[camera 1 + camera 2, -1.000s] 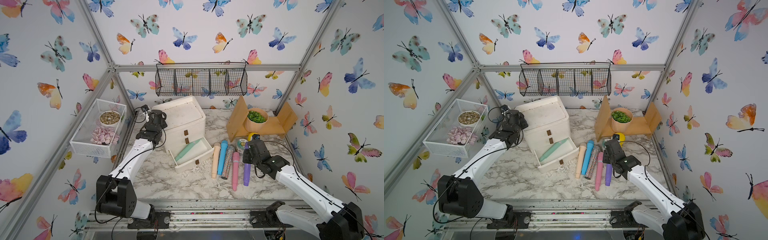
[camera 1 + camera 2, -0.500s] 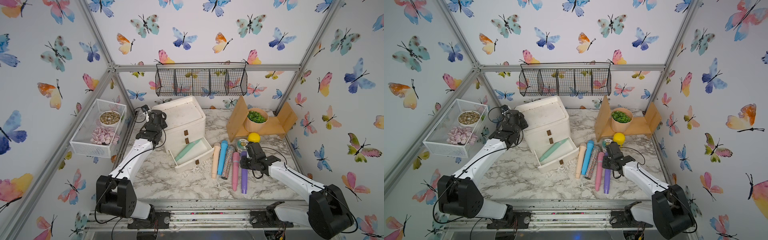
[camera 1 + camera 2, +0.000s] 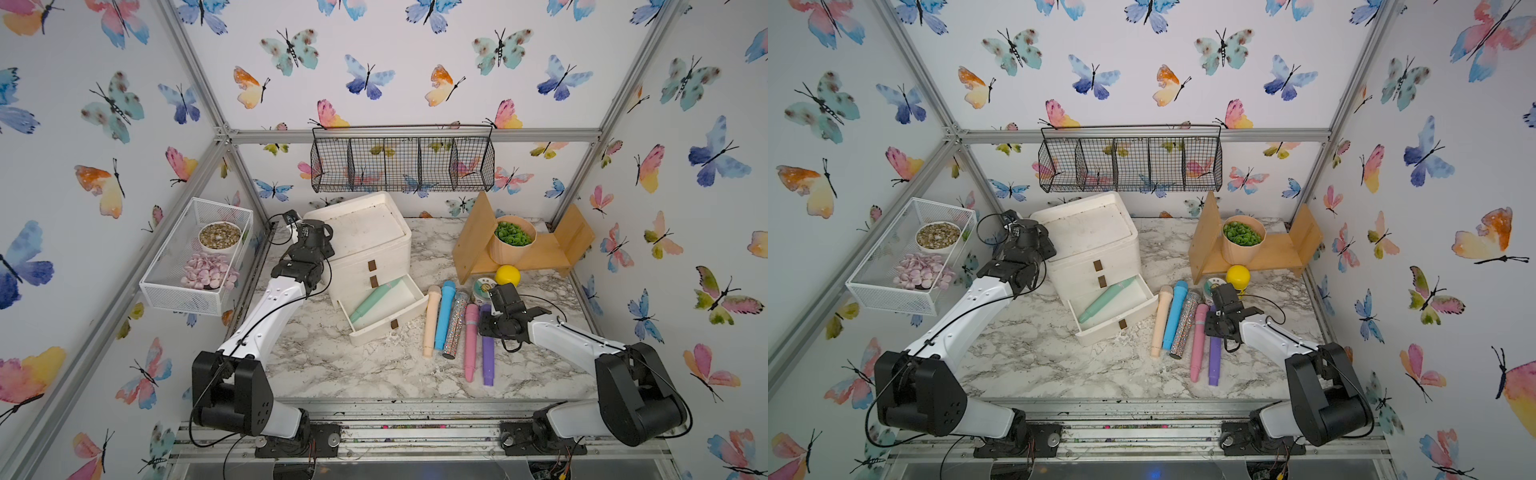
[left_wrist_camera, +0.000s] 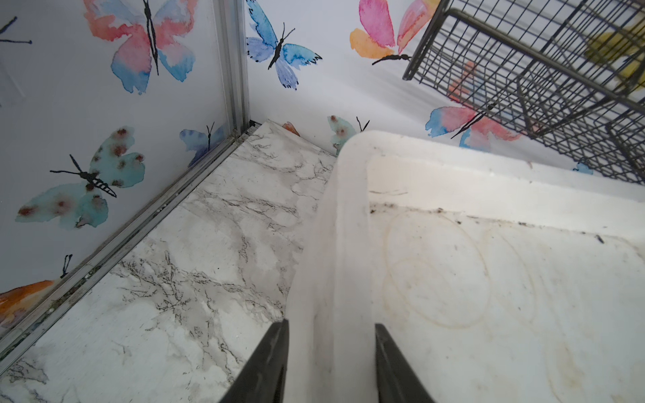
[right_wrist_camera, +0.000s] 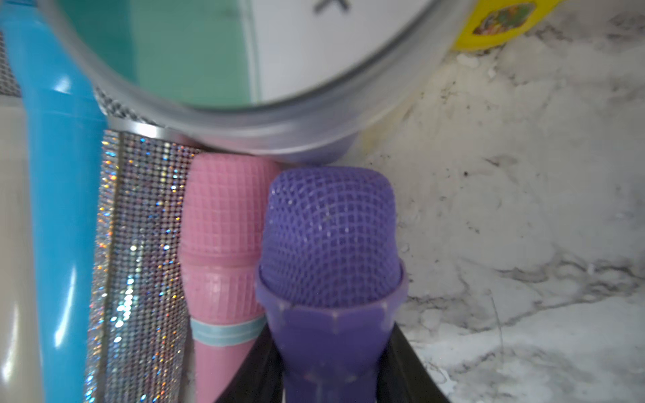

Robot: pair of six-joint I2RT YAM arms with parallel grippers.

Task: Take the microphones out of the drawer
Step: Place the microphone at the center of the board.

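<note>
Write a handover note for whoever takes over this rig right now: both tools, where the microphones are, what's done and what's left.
Left tool: part open astride the top rim of the white drawer unit.
Right tool: closed on the neck of the purple microphone, which lies on the marble table, last in a row after cream, blue, glitter and pink.
Bottom drawer: open, with the mint microphone inside.
Done: drawer open, five microphones on the table.
Left: release the purple one, then lift out the mint one.
</note>
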